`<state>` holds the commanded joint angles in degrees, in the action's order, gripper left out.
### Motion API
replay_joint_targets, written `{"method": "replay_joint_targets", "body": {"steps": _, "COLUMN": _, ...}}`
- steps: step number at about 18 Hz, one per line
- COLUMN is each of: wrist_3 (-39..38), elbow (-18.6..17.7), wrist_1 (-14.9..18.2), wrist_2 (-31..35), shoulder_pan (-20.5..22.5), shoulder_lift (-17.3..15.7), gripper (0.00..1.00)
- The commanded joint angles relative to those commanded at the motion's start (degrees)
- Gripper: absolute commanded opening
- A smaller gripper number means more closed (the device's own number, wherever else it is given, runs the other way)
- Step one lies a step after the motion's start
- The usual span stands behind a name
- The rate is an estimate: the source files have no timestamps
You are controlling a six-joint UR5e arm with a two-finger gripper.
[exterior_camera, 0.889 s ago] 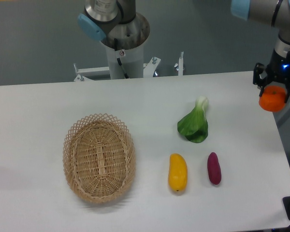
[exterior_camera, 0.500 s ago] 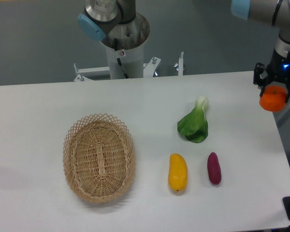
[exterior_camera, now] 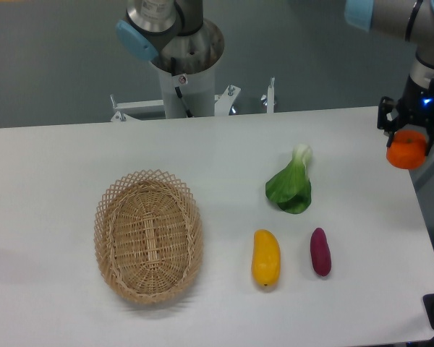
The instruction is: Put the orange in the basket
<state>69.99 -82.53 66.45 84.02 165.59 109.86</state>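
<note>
The small bright orange (exterior_camera: 406,152) hangs at the far right, over the table's right edge, held off the surface. My gripper (exterior_camera: 409,139) comes down on it from above and is shut on the orange, its dark fingers gripping the fruit's upper sides. The light tan wicker basket (exterior_camera: 149,235) lies far off at the front left of the white table, and nothing shows inside it.
A green leafy bok choy (exterior_camera: 292,185) lies right of centre. In front of it lie an elongated yellow-orange fruit (exterior_camera: 266,257) and a small purple sweet potato (exterior_camera: 320,251). The robot's base column (exterior_camera: 182,65) stands behind the table's far edge.
The gripper has hardly moved, with the orange in it. Everything on the table has stayed put.
</note>
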Motion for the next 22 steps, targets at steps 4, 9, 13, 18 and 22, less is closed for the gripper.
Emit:
{"method": "replay_joint_targets", "body": {"steps": 4, "wrist_3": -19.75, "elbow": -1.14, "wrist_1": -2.64, "wrist_2": 0.26, "shoulder_pan": -8.94, "shoulder_lift": -0.26, "gripper": 0.67}}
{"method": "replay_joint_targets", "body": {"steps": 9, "wrist_3": -37.88, "elbow": -3.15, "wrist_1": -3.43, "wrist_2": 0.53, "shoulder_pan": -19.94, "shoulder_lift": -0.52, "gripper": 0.67}}
{"method": "replay_joint_targets", "body": {"steps": 13, "wrist_3": -44.22, "elbow": -10.35, "wrist_1": -10.18, "wrist_2": 0.7, "shoulder_pan": -25.3, "shoulder_lift": -3.16, "gripper": 0.67}}
{"method": "replay_joint_targets", "body": {"steps": 18, "wrist_3": -51.07, "elbow": -15.38, "wrist_1": -13.1, "wrist_2": 0.97, "shoulder_pan": -31.81, "shoulder_lift": -4.84, "gripper": 0.67}}
{"method": "replay_joint_targets", "body": {"steps": 22, "wrist_3": -56.53, "elbow": -15.38, "wrist_1": -13.98, "wrist_2": 4.56, "shoulder_pan": -37.96, "shoulder_lift": -1.42, "gripper": 0.67}}
